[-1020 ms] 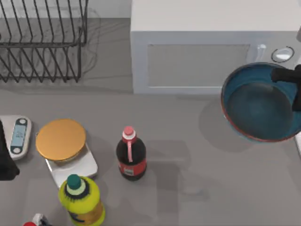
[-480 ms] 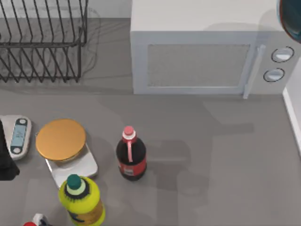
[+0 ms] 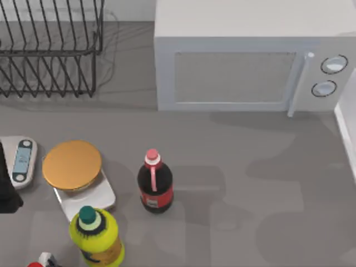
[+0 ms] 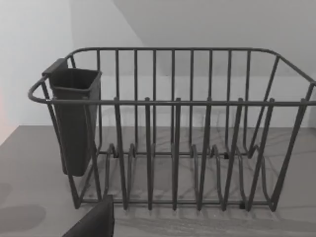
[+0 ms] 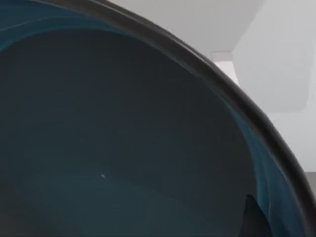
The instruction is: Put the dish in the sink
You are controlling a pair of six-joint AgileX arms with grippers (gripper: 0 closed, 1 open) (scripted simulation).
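The dish (image 5: 123,138) is close in front of the right wrist camera, its blue inside and dark rim (image 5: 217,84) curving across the view. My right gripper is shut on the dish, and a dark fingertip (image 5: 253,217) lies against its inner wall. The sink is out of view. My left arm (image 3: 5,192) is parked at the table's left edge, and a dark part of its gripper (image 4: 94,222) sits low in the left wrist view.
A white microwave (image 3: 245,55) stands at the back. A black wire dish rack (image 3: 50,50) (image 4: 173,133) is at the back left. A soda bottle (image 3: 154,181), an orange-gold disc (image 3: 72,165) on a scale, a yellow bottle (image 3: 94,236) and a white edge (image 3: 346,139) are also here.
The dish and my right gripper rose up and to the right, out of the top view. Their shadow now lies on the table's right half. The left arm has not moved.
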